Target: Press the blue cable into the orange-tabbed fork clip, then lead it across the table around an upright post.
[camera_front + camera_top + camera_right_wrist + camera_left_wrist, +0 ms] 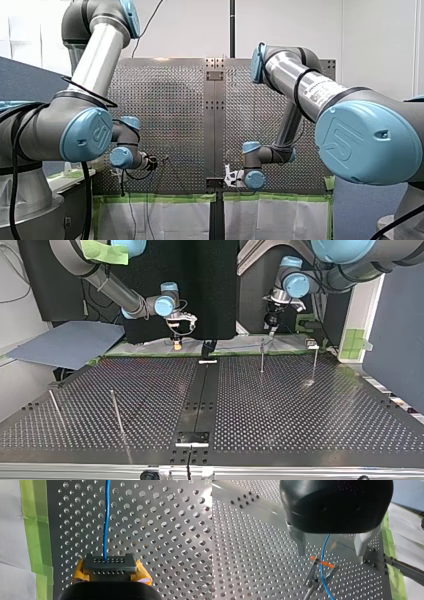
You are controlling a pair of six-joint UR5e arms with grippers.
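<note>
Left wrist view: hovering right over the orange-tabbed fork clip (320,573) near the green-taped edge of the table (249,555). Left gripper (331,551) claw spread wide, pinching nothing. Blue cable (323,547) passing between the metal fingers (300,543) and down through the clip's prongs at the orange tabs. Seated or nearly so, judging from this angle alone. Spread likely chosen to straddle the cable and leave room to push it down without snagging the tabs.

Right wrist view: right gripper (108,562) pressed together on the cable between yellow pads (79,573), with the cable leading straight ahead, parallel to the taped edge. Probably held taut to keep the line in the fork slot during the press.

Top view: both grippers low at the table edge nearest the arms. Four upright posts (116,412) in all, two by that edge and two towards the opposite edge. Routing around a post not yet begun.

Next, as a guess: confirm the seat, then carry the held end across to a post. Risk of yanking the cable out of the clip with too much tension.
</note>
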